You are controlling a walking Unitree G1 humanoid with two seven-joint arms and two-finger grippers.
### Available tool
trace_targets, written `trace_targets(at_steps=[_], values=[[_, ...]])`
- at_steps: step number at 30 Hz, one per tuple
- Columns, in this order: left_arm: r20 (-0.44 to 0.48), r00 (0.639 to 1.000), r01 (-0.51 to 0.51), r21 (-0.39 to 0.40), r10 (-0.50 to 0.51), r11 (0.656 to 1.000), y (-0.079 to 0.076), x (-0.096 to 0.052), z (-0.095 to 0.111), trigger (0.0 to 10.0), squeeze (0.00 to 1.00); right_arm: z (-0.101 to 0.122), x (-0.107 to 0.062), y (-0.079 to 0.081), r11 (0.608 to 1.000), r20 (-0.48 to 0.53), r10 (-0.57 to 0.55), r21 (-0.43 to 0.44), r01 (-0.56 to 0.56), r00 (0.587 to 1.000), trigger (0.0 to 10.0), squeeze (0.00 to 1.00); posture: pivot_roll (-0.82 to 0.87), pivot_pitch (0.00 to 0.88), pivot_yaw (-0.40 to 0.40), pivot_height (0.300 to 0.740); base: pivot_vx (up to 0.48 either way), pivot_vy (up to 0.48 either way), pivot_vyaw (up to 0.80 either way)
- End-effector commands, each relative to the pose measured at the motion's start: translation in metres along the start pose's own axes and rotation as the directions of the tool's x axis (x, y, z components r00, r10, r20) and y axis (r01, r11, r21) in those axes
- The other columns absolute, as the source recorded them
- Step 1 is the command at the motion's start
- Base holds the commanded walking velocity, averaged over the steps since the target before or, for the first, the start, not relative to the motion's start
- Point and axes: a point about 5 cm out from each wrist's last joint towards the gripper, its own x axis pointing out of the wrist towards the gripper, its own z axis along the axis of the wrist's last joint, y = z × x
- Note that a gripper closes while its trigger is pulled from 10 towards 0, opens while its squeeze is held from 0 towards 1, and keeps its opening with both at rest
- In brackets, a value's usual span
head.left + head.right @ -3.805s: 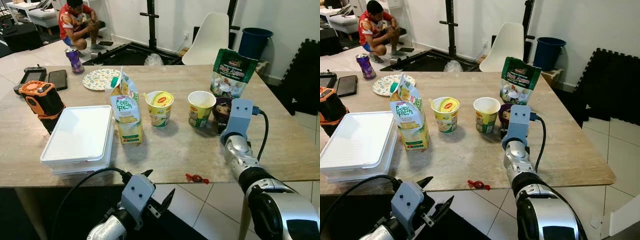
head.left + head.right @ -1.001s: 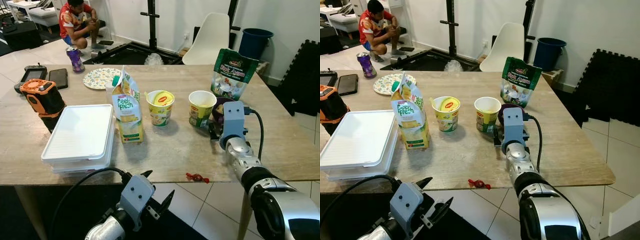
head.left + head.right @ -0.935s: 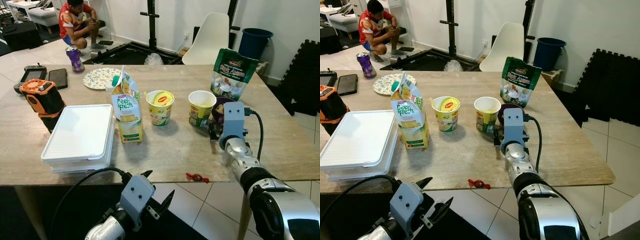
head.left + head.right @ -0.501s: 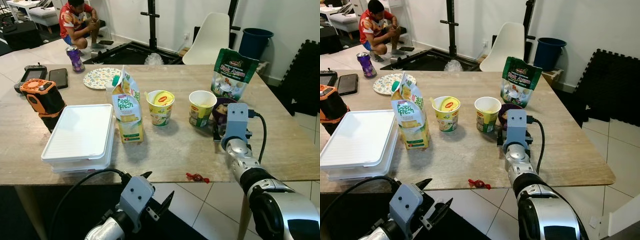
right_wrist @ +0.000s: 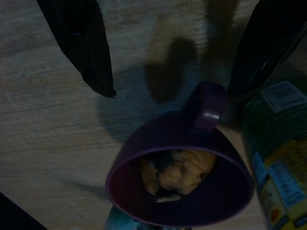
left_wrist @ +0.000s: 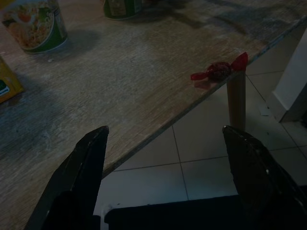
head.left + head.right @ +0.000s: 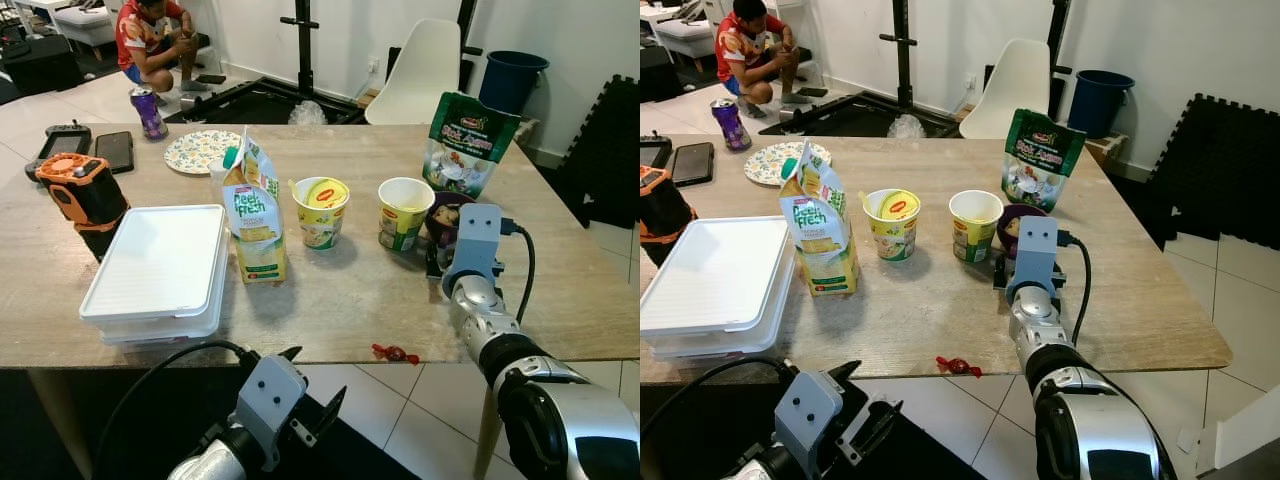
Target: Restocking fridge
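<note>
Right wrist view shows the right gripper (image 5: 170, 62) with its two black fingers (image 5: 81, 43) spread wide apart, low over the table (image 7: 360, 300). A purple mug (image 5: 180, 184) sits just past the fingertips. Its handle points back toward the gap between the fingers, close to one finger, but nothing is held. There is some brownish food (image 5: 175, 175) inside the mug. A green and yellow noodle cup (image 7: 405, 213) stands right beside the mug.

From the head camera, another noodle cup with a yellow lid (image 7: 320, 212) stands further to the robot's left. Then comes a juice carton (image 7: 252, 215), standing upright, and a white lidded box (image 7: 160, 265). A green snack bag (image 7: 468, 145) stands behind the mug. A small red candy (image 7: 393, 353) lies near the table's front edge.

The left gripper (image 6: 165, 139) hangs below the table edge with its fingers wide apart and holding nothing.

At the far side of the table lie a patterned plate (image 7: 200, 152), a purple can (image 7: 147, 112), a phone (image 7: 113, 151) and an orange tool (image 7: 82, 195). A person (image 7: 150, 40) crouches on the floor beyond the table.
</note>
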Motion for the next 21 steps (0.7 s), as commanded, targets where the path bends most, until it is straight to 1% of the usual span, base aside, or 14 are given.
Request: trace_targets(at_steps=[1,5,14,21], values=[[-0.023,1.000,0.011,0.006,-0.011,1.000,-0.0010,-0.0053,-0.0015,10.0,0.00,0.0029,-0.0003,0.0060,1.000,0.018,0.022,0.005,-0.023,1.000,10.0,0.00,0.16,0.253,-0.032,0.734,0.000,0.000,0.00],[-0.023,1.000,0.013,0.005,-0.013,1.000,-0.0013,-0.0056,-0.0012,10.0,0.00,0.0047,-0.0004,0.0089,1.000,0.026,0.023,-0.012,-0.022,0.999,10.0,0.00,0.16,0.254,-0.031,0.734,0.000,0.000,0.00],[-0.027,1.000,0.015,0.003,-0.014,1.000,-0.0021,-0.0065,-0.0014,10.0,0.00,0.0096,0.0000,0.0136,1.000,0.031,0.019,-0.001,-0.019,0.999,10.0,0.00,0.16,0.260,-0.034,0.734,0.000,0.000,0.00],[-0.029,0.999,0.015,0.001,-0.015,1.000,-0.0031,-0.0063,-0.0013,10.0,0.00,0.0106,0.0001,0.0151,1.000,0.029,0.018,-0.011,-0.018,0.999,10.0,0.00,0.16,0.260,-0.035,0.734,0.000,0.000,0.00]])
